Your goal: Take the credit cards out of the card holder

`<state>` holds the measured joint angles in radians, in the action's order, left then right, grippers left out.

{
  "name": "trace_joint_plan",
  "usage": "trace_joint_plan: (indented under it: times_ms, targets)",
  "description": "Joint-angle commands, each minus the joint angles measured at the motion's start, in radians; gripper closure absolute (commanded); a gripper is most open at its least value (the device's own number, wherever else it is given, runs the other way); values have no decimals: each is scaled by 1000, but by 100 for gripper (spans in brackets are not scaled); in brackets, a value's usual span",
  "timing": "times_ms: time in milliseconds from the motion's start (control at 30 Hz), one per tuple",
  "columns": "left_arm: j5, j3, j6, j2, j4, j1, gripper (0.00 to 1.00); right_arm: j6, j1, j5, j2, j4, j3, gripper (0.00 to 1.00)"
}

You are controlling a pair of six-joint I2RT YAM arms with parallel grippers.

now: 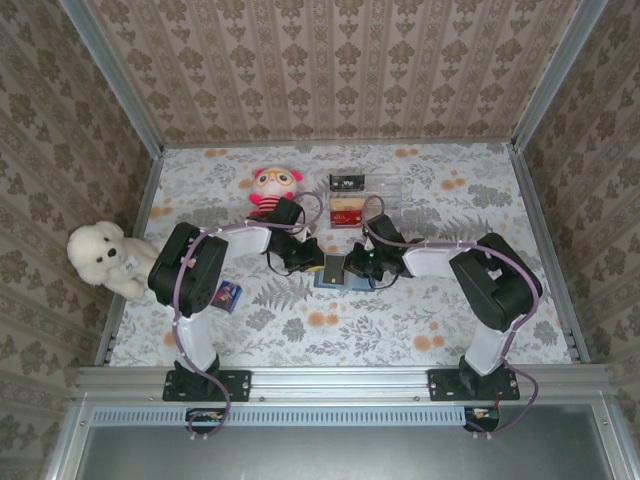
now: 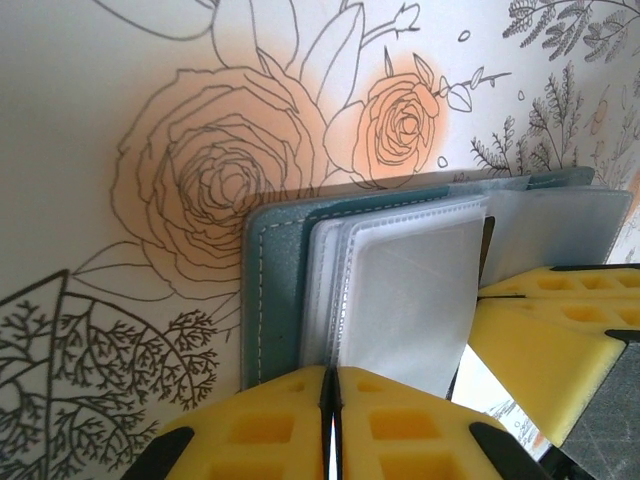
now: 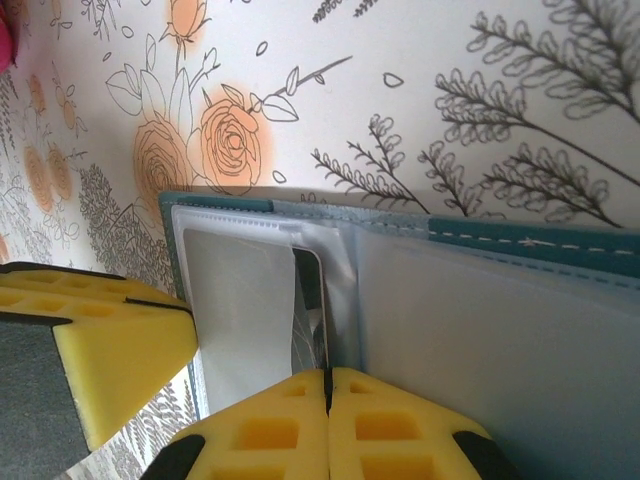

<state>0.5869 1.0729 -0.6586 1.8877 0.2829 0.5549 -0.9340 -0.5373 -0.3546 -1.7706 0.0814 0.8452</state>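
Card holder (image 2: 272, 290), teal, open on flowered table (image 2: 100, 120). I see left gripper (image 2: 331, 385) slightly open, right gripper (image 3: 327, 385) pinched tight on its clear inner sleeves (image 2: 410, 290).

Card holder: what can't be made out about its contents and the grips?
Left wrist: frosted sleeves of the card holder blur whatever is inside.
Right wrist: a dark-edged card is mostly sleeve-covered; whether the right gripper has it in its closed jaws is unclear.
Top external: the holder is too small for slot detail.
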Motion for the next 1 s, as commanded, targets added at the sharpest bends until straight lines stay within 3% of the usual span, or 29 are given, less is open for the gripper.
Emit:
trace_joint_plan:
  times_ms: [0, 267, 467, 533, 700, 967]
  targets:
    - [-9, -25, 18, -15, 27, 0, 87, 34, 7, -5, 57, -32, -30, 94]
    - [-6, -18, 26, -18, 29, -1, 88, 48, 10, -1, 66, -72, -35, 92]
    - [-7, -16, 30, -16, 33, -2, 89, 27, 10, -18, 22, -70, -13, 73]
    - [-6, -17, 30, -14, 36, -1, 89, 23, 10, -28, 6, -65, -6, 71]
    - [-2, -19, 31, -7, 33, -1, 89, 15, 10, -71, -28, -32, 3, 71]
    - [1, -13, 35, -8, 38, -1, 90, 9, 10, -74, -29, -15, -1, 80]
